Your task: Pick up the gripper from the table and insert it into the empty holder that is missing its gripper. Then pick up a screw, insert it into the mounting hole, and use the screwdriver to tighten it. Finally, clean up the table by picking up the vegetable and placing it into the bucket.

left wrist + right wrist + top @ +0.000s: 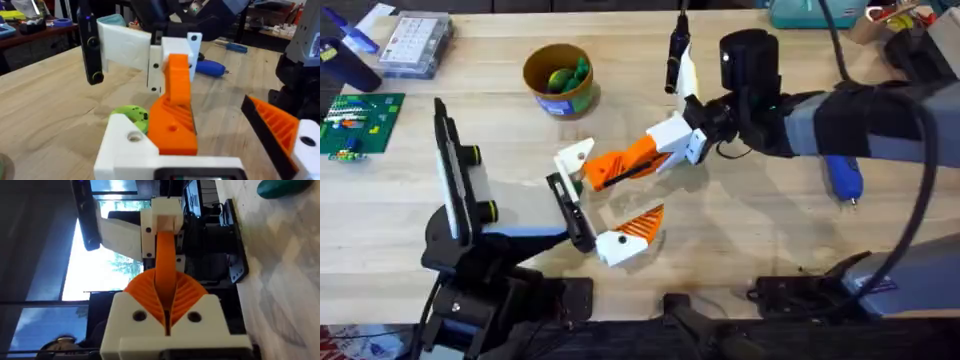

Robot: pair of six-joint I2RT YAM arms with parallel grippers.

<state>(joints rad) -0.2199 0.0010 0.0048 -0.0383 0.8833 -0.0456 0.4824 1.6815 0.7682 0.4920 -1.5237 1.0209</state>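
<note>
My right gripper [625, 163] reaches in from the right and is shut on the orange ribbed gripper [165, 265]. It holds that piece against the white holder [574, 158] on the black bar of my left arm. The piece's wide base [172, 127] lies beside the holder block [131, 144]. My left gripper [605, 200] is open, its one orange-padded finger [277, 129] well apart from the holder. The lime-green dish with black screws lies on the table just behind the holder. Over at the right lies the blue screwdriver [843, 178]. The yellow bucket [558, 78] stands at the back.
Green and yellow toy pieces lie inside the bucket. A clear parts box [415, 45] and a green board [355, 122] sit at the far left. Bare wood lies between the arms and the screwdriver.
</note>
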